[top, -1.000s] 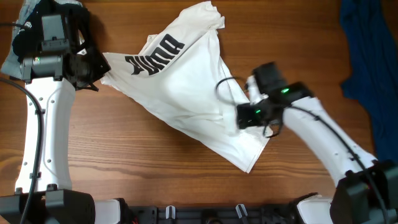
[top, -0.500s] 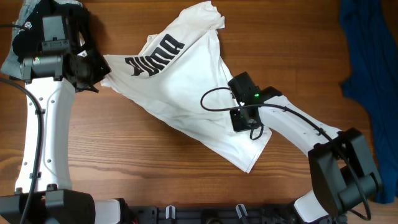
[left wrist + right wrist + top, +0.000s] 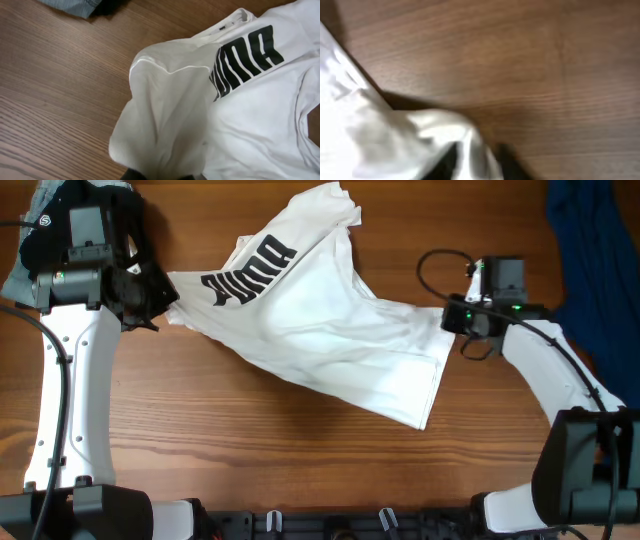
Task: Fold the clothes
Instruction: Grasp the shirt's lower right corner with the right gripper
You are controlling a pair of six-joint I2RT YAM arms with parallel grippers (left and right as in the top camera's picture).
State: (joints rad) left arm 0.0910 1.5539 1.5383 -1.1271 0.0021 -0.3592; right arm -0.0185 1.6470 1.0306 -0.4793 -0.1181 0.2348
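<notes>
The white T-shirt (image 3: 320,330) with black block lettering lies crumpled across the middle of the wooden table. My left gripper (image 3: 160,298) is shut on its left sleeve edge; in the left wrist view the white cloth (image 3: 165,125) bunches out of the jaws (image 3: 157,176). My right gripper (image 3: 452,320) is opening to let go of the shirt's right corner, having stretched the cloth toward the right. The right wrist view is blurred and shows white cloth (image 3: 410,135) between the dark fingers (image 3: 475,162).
A dark blue garment (image 3: 590,270) lies at the table's far right. Black and pale grey-blue garments (image 3: 30,240) sit at the top left under my left arm, and they show in the left wrist view (image 3: 85,6). Bare wood (image 3: 250,440) runs along the front.
My right gripper has taken hold of the shirt near its lower middle and pulled it up and right, spreading the cloth wider. My left gripper has stayed in place.
</notes>
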